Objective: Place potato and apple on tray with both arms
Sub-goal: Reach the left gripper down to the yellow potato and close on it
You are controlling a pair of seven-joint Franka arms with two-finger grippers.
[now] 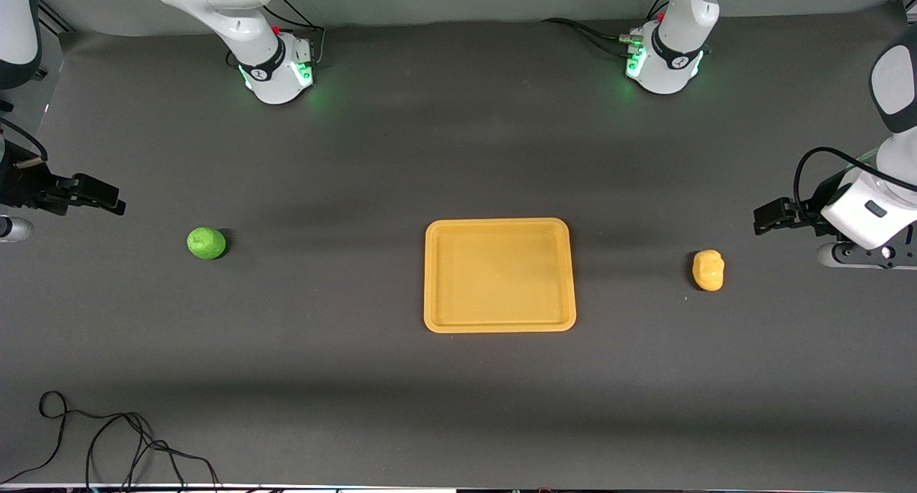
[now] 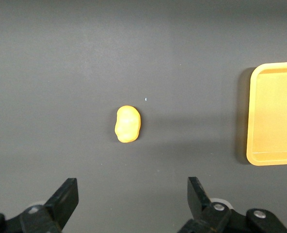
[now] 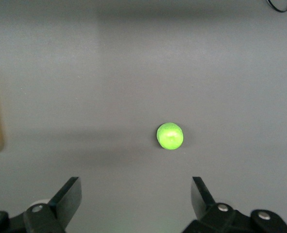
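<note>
so, item by item, as the room stands.

worktop [image 1: 458, 407]: dark grey matte sheet; a loose black cable [image 1: 107, 436] lies at its front corner toward the right arm's end.

tray [image 1: 499, 226]: orange-yellow, low rim, mid-worktop, nothing in it.

apple [image 1: 206, 243]: green, round, resting on the worktop toward the right arm's end, well apart from the tray, at the tray's nine o'clock in the front view.

potato [image 1: 708, 270]: yellow, lumpy, toward the left arm's end, at the tray's three o'clock, also well apart.

right claw [image 3: 136, 196]: raised over the worktop's end past the apple, fingers spread wide, holding nothing.

left claw [image 2: 133, 196]: raised over the worktop's end past the potato, fingers wide, holding nothing.

hazards, as i judge them: the apple is round and could roll off if a finger clips it on the way down; the potato's lumps may twist it out of a skewed grip; both arms head for one tray, so arriving together risks a knock over the middle.
</note>
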